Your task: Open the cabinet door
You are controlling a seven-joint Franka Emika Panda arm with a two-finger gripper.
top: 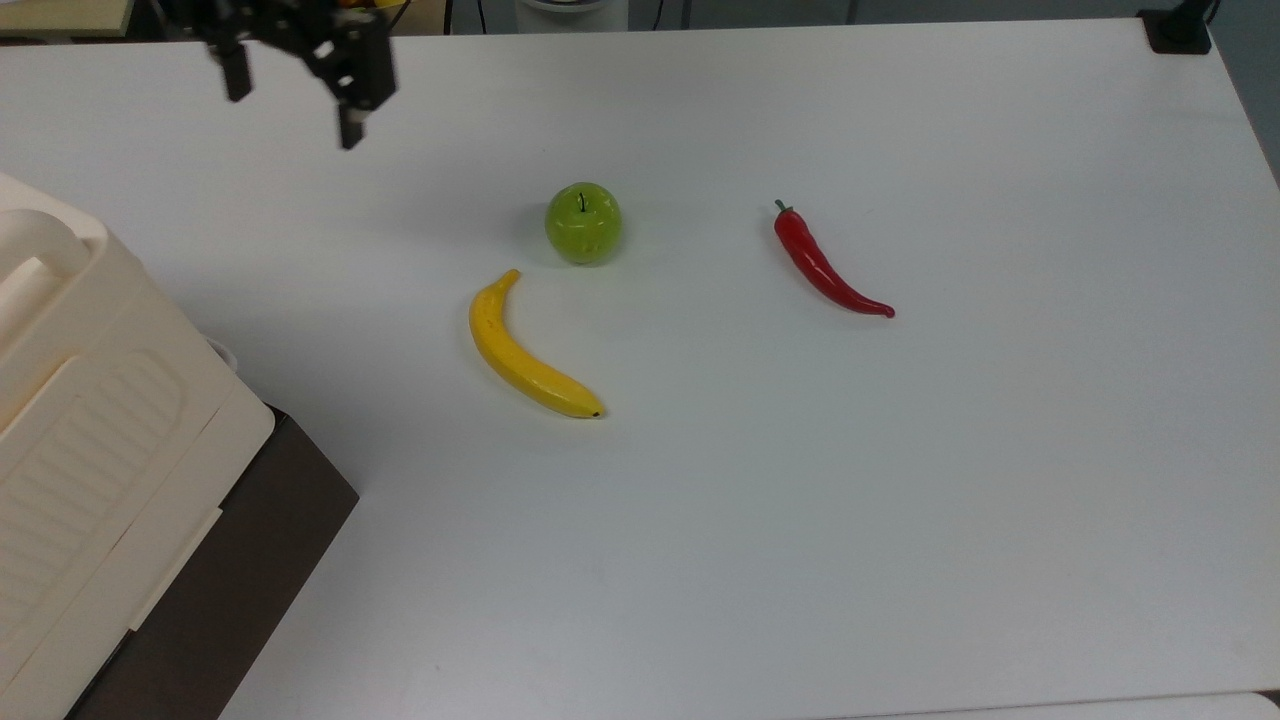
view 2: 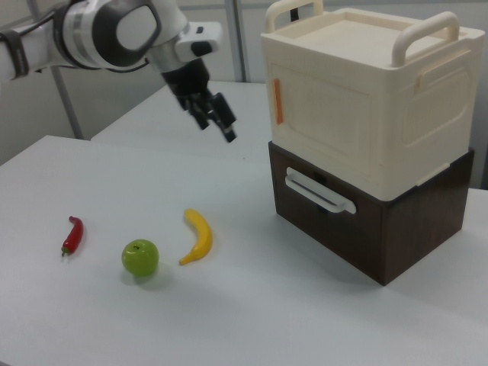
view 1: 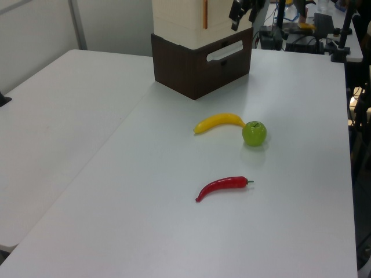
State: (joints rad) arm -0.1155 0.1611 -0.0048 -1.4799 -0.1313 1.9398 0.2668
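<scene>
While the gripper (view 2: 216,122) is held above the bench (view 2: 229,305), well apart from the cabinet door (view 2: 324,114) | fingers (top: 350,125) spread, nothing grasped | door shut, seated in cabinet front
</scene>
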